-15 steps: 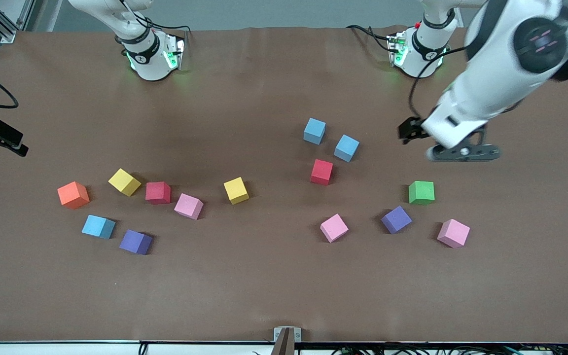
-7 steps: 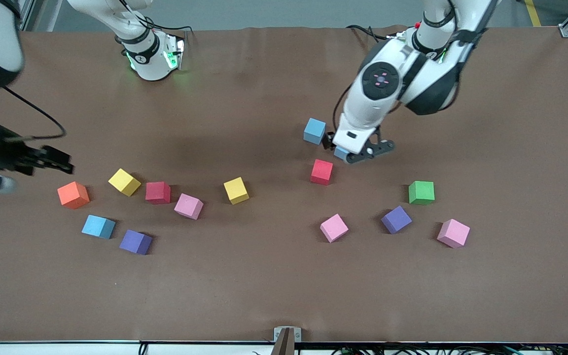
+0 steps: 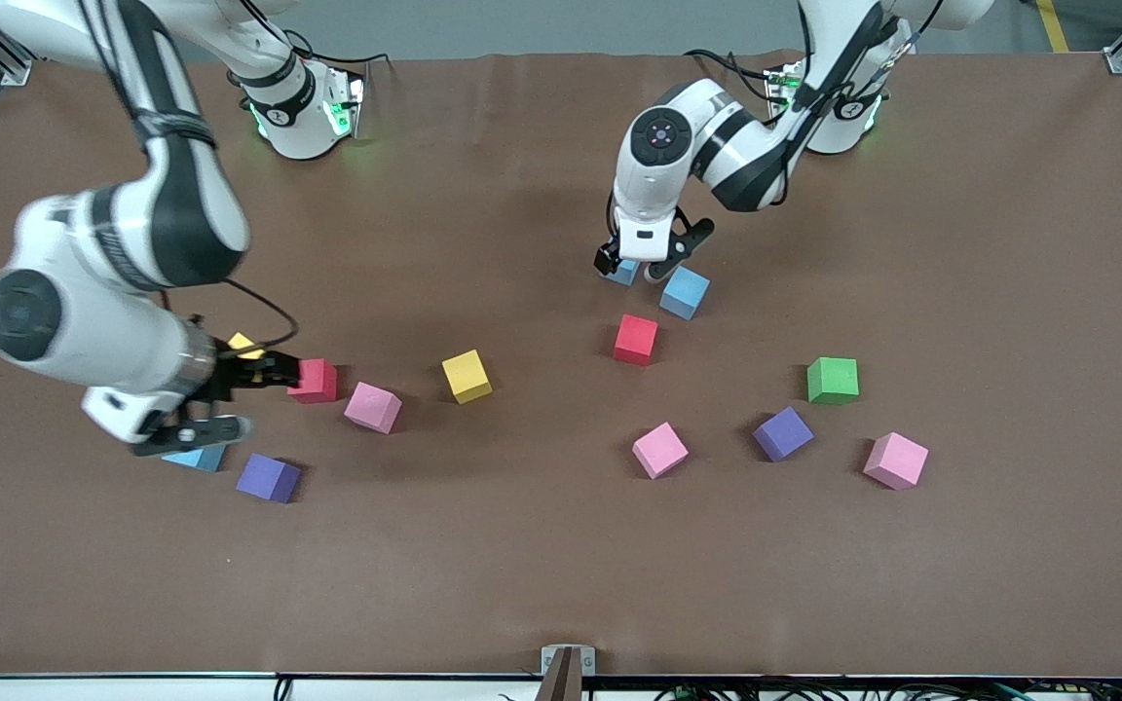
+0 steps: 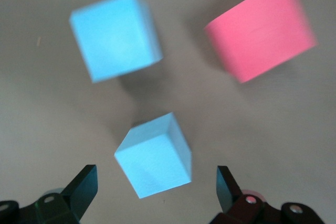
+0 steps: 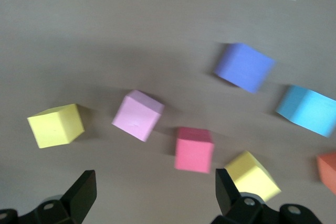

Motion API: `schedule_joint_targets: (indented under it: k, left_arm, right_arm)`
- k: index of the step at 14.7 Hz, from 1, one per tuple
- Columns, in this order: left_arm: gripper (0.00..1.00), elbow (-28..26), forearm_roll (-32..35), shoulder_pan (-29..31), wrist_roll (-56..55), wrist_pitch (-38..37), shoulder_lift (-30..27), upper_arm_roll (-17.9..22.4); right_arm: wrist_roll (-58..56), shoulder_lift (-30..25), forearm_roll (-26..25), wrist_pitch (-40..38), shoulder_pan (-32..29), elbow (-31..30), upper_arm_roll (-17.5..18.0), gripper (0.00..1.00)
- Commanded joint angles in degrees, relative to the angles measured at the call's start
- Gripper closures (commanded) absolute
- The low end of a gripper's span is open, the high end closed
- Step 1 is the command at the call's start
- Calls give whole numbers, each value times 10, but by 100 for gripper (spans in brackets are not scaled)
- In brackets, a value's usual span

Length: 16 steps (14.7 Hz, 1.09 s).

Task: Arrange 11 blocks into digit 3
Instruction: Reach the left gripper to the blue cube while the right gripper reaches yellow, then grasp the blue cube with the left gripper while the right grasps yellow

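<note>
Both grippers hang open over scattered blocks; we see no digit 3 yet.

Upper middle of the front view, our left gripper [image 3: 641, 265] is over a blue block [image 4: 154, 155], fingers spread and empty, a second blue block [image 3: 685, 292] and a red block [image 3: 635, 339] just beside. At middle left, our right gripper [image 3: 193, 419] hangs open and empty over a cluster: red block [image 5: 193, 149], pink block [image 5: 137, 114], purple block [image 5: 243, 66], and two yellow blocks [image 5: 55, 125]. Green block [image 3: 832, 380], two pink and one purple sit lower right.
</note>
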Motion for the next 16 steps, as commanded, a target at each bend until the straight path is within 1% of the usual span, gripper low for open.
schedule_joint_targets:
  k: [1,5,7,9,10,12,13,14,15,16]
  left_arm:
    - [0,-5,19,-21,-102,11,21,4]
    - [0,-4,36,-22,-163,52,59,4]
    - [0,-4,39,-21,-183,69,72,7]
    - [1,-3,39,-21,-191,71,75,7]
    - [12,-3,39,-21,-191,71,75,7]
    - [52,4,39,-23,-191,70,75,5]
    - [68,12,40,-24,-184,69,75,5]
    - [78,23,41,-26,-180,68,76,4]
    - [85,37,60,-35,-168,68,79,3]
    - [86,53,81,-44,-157,64,89,3]
  right_arm:
    - [-2,28,7,7,33,5,-5,0]
    - [1,58,6,12,102,4,-6,0]
    - [26,69,7,24,113,3,-6,0]
    - [30,88,8,54,126,2,-5,0]
    - [30,96,8,69,136,-2,-5,0]
    - [30,109,8,89,150,-2,-5,0]
    - [30,113,10,92,158,-2,-5,0]
    - [30,114,13,95,162,-3,-5,0]
    - [30,117,13,95,162,-2,-5,0]
    - [30,118,14,97,161,-1,-5,0]
